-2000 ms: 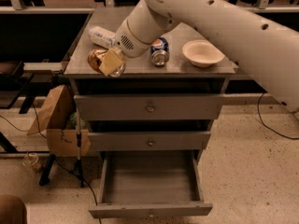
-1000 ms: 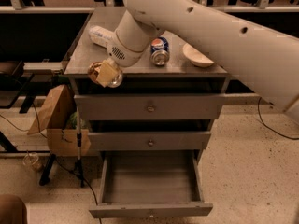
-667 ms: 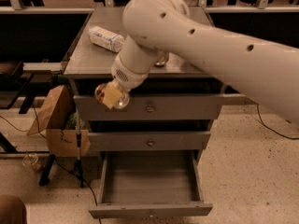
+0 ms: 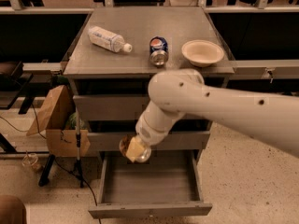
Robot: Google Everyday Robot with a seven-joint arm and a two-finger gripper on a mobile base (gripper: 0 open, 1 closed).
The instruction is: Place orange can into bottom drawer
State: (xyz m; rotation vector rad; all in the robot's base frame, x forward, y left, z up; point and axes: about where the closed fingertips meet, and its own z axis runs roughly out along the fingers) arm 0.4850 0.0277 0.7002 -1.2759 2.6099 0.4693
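My gripper [image 4: 133, 149] hangs at the end of the white arm, over the back left part of the open bottom drawer [image 4: 149, 206]. It is shut on the orange can [image 4: 128, 146], whose gold side and round metal end show at the fingertips. The can is held in the air above the drawer's grey floor, in front of the middle drawer's panel. The drawer is pulled out and its tray is bare.
On the cabinet top lie a clear plastic bottle [image 4: 108, 38], a Pepsi can [image 4: 159, 50] and a beige bowl [image 4: 202, 52]. A cardboard box [image 4: 56, 120] and a stand with cables stand on the floor to the left.
The arm carried the orange can from the cabinet top's front left edge down past the upper drawers to above the open bottom drawer.
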